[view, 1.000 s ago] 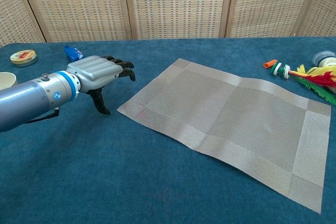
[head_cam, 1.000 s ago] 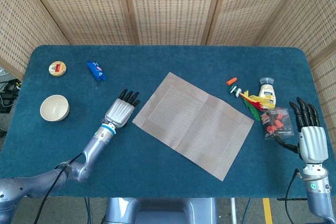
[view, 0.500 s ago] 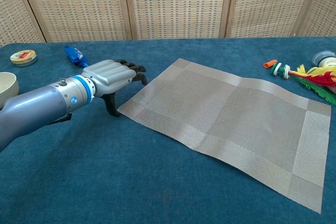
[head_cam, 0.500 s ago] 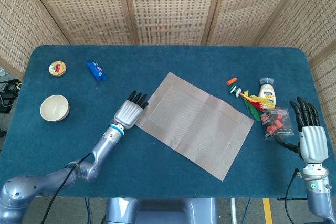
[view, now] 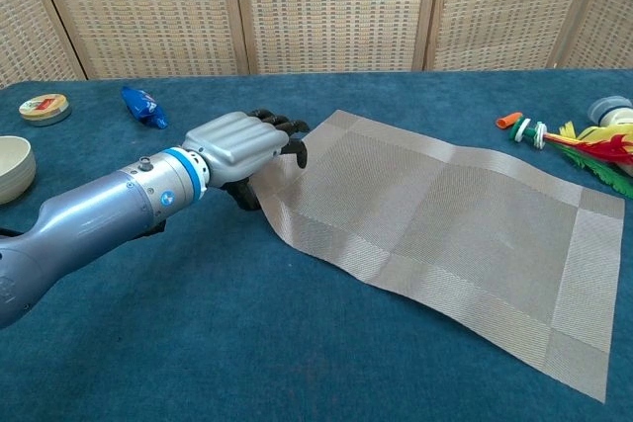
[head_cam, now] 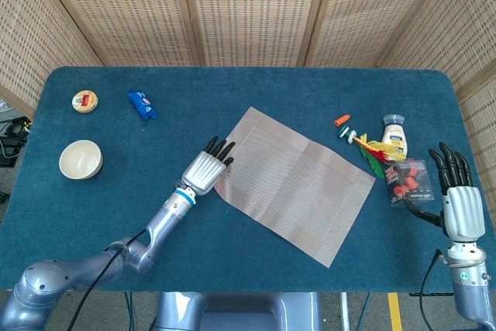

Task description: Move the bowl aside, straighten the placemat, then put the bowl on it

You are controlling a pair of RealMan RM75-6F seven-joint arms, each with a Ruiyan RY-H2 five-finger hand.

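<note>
One hand at work: left hand (view: 242, 145) fingers curled over the near-left corner of the skewed placemat (view: 445, 214), thumb seemingly under the lifted edge | right hand (head_cam: 463, 205) idle, fingers apart | bowl (head_cam: 80, 159) far left, aside | advice: grip firmly, swing the corner square, avoid creasing.

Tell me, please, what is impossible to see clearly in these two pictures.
- Left hand on the placemat: in both views the hand hides the mat corner, so a grip is unclear.
- Right hand: outside the chest view.
- Red packet: contents too small, head view only.
- Bowl: cut by the chest view's left edge.
</note>
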